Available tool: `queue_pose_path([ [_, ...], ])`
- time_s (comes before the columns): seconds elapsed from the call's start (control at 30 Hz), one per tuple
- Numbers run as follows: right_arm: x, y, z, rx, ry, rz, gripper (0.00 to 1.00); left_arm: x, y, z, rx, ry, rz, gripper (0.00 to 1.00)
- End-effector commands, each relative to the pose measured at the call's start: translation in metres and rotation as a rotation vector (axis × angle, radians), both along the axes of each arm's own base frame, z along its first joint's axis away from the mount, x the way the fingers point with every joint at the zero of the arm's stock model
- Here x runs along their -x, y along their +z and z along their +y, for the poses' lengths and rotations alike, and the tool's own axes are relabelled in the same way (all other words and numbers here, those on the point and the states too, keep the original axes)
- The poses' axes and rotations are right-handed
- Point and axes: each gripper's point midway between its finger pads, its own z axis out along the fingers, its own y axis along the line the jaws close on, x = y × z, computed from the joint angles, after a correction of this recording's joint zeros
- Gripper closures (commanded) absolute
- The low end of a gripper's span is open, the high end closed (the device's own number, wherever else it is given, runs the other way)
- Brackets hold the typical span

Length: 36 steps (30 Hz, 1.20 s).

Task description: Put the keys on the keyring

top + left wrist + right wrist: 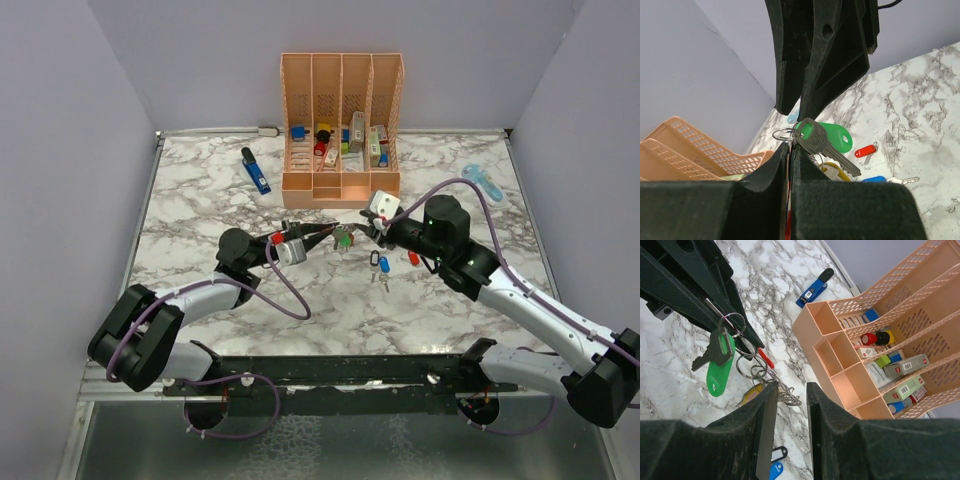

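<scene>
My left gripper (328, 236) (790, 145) is shut on the keyring, of which a thin red strip shows between the jaws and a small wire ring (782, 134) (732, 322) sticks out at the tips. On that ring hang a grey metal key (826, 149) and its green tag (834, 136) (717, 371) (343, 240). A larger ring (747, 365), a chain (788, 396) and a yellow key (752, 395) dangle below. Facing it, my right gripper (370, 230) (791, 386) stands open and holds nothing. Red (413, 258), blue (384, 265) and black (375, 258) keys lie on the marble.
The peach slotted organizer (340, 185) (812, 347) with small items stands just behind both grippers. A long blue tool (256, 172) (812, 288) lies to its left, and a pale blue object (482, 180) lies at the back right. Grey walls enclose the table.
</scene>
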Motion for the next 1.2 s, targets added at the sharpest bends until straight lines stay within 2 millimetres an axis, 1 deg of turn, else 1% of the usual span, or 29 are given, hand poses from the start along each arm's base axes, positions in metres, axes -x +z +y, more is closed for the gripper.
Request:
queue_pose_path([
  [0.0,0.005,0.024,0.01,-0.034,0.055,-0.063,0.7,0.009,0.021,-0.005,0.02,-0.062,-0.038,1.0],
  [0.1,0.008,0.025,0.011,-0.029,0.063,-0.071,0.71,0.009,0.02,-0.006,0.015,-0.073,-0.028,1.0],
  [0.2,0.013,0.03,0.013,-0.035,0.082,-0.075,0.71,0.01,0.015,-0.009,-0.006,-0.096,-0.009,1.0],
  [0.27,0.016,0.028,0.016,-0.027,0.098,-0.07,0.73,0.008,0.013,-0.011,-0.012,-0.096,0.004,1.0],
  [0.43,0.023,0.03,0.02,-0.022,0.121,-0.071,0.73,0.008,0.012,-0.013,-0.02,-0.107,0.01,1.0],
  [0.67,0.032,0.024,0.023,0.011,0.144,-0.055,0.72,0.008,0.012,-0.013,-0.028,-0.117,0.014,1.0],
  [0.73,0.035,0.024,0.023,0.013,0.147,-0.051,0.72,0.008,0.012,-0.013,-0.029,-0.118,0.013,1.0],
  [0.93,0.04,0.015,0.014,0.055,0.135,-0.029,0.71,0.008,0.014,-0.012,-0.029,-0.126,0.015,1.0],
  [1.17,0.039,0.019,0.011,0.054,0.123,-0.047,0.7,0.015,0.014,-0.011,-0.032,-0.157,0.034,1.0],
])
